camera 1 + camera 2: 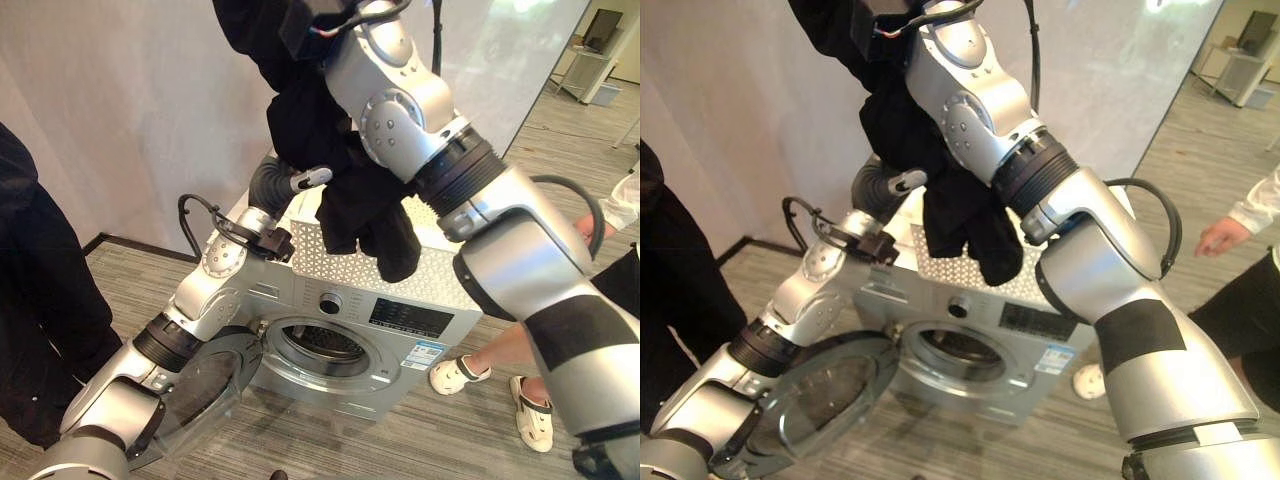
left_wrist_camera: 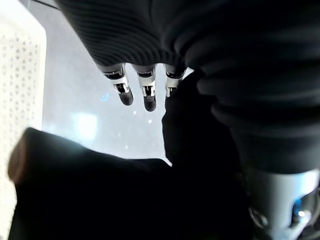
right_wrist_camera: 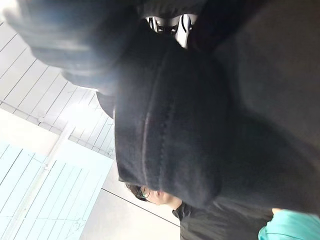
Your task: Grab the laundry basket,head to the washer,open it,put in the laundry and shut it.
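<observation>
**Dark laundry held aloft over an open washer**

At far left a person in dark clothing [image 1: 40, 300] stands at the frame edge. Next, low and left of centre, the washer's round glass door [image 1: 205, 385] hangs swung open, hinged on its left side. The left arm rises past that door; the left hand [image 1: 300, 181] sits above the machine's top left corner, against the hanging black garment. In the left wrist view its fingers [image 2: 145, 92] extend straight and spread open, with dark cloth beside and below them; whether anything is pinched cannot be told.

At centre stands the silver washer [image 1: 400, 330], its drum opening [image 1: 325, 345] exposed, a knob and dark display on the front panel. A black garment [image 1: 340, 180], the laundry, dangles above the washer's perforated top, its lower end just over the lid. It is lifted from the top of the frame, where the right arm bends upward; the right hand [image 3: 170, 24] shows in its wrist view as silver fingers almost buried in dark fabric, closed on the garment.

At right, another person's hand [image 1: 1223, 236] and light shoes [image 1: 460, 375] appear on the wooden floor [image 1: 420, 440].
</observation>
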Robot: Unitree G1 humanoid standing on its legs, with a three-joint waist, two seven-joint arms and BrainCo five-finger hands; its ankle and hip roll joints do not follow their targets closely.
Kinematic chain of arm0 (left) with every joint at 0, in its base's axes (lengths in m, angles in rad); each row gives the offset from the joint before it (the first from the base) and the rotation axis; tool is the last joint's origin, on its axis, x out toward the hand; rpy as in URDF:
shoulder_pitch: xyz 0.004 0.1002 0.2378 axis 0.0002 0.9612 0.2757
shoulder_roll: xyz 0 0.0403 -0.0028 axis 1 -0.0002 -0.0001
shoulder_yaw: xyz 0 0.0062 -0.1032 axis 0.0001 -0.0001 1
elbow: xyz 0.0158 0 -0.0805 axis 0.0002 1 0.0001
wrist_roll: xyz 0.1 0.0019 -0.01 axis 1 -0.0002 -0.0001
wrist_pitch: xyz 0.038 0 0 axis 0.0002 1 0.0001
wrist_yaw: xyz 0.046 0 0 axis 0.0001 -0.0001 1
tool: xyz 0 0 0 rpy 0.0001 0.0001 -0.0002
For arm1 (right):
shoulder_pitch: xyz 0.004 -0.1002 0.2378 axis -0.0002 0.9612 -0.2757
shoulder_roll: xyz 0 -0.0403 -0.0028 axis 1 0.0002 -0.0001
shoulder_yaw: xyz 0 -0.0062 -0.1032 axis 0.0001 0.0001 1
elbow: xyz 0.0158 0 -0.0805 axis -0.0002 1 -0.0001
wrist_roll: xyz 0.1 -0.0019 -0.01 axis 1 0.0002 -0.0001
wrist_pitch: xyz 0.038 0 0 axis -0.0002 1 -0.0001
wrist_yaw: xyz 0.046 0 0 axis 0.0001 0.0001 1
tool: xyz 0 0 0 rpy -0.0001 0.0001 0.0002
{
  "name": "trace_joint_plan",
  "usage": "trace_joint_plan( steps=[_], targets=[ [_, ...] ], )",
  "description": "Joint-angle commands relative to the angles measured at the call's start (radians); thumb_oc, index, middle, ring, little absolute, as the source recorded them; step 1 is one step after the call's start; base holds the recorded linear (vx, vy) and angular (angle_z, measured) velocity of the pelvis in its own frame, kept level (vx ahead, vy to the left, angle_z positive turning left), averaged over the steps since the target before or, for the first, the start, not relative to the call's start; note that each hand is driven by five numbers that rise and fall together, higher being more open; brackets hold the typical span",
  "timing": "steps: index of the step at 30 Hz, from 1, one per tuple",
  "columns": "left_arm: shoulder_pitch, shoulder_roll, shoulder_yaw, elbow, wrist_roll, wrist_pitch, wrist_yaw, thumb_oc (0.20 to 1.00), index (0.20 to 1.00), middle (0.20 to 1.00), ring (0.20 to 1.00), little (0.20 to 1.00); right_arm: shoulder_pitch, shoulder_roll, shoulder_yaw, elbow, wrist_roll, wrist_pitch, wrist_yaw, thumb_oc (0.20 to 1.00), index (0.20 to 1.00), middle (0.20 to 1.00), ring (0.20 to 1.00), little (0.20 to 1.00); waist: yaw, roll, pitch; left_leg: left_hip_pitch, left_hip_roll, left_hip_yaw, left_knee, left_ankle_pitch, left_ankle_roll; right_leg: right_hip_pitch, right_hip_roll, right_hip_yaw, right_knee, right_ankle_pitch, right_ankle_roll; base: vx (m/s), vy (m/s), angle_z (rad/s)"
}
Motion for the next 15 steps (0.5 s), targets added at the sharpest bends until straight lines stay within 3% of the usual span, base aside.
trace_joint_plan(
  steps=[1, 9, 15],
  targets=[
    [-0.116, -0.008, 0.005, 0.014, -0.015, -0.065, 0.023, 1.0, 1.0, 1.0, 1.0, 1.0, -0.092, -0.025, 0.003, 0.008, 0.0, -0.071, -0.011, 0.2, 0.2, 0.2, 0.2, 0.2, 0.008, -0.023, -0.04, 0.064, 0.02, 0.007, 0.005, -0.109, -0.034, -0.044, -0.043, 0.041, -0.002, 0.083, 0.048, 0.0, 0.0, 0.0],
    [-0.112, -0.024, 0.045, 0.014, -0.024, -0.087, 0.044, 1.0, 1.0, 1.0, 1.0, 1.0, -0.036, -0.053, -0.002, -0.035, -0.027, -0.054, -0.009, 0.2, 0.2, 0.2, 0.2, 0.2, 0.008, -0.015, -0.031, 0.066, 0.02, 0.013, 0.005, -0.109, -0.034, -0.044, -0.044, 0.042, -0.002, 0.083, 0.047, 0.0, 0.0, 0.0],
    [-0.073, -0.035, 0.105, -0.008, -0.035, -0.101, 0.062, 1.0, 1.0, 1.0, 1.0, 1.0, 0.063, -0.129, -0.018, -0.166, -0.055, -0.035, 0.011, 0.2, 0.2, 0.2, 0.2, 0.2, -0.001, -0.012, -0.019, 0.067, 0.022, 0.019, 0.005, -0.11, -0.033, -0.047, -0.043, 0.047, -0.002, 0.085, 0.045, 0.0, 0.0, 0.0]
  ],
)
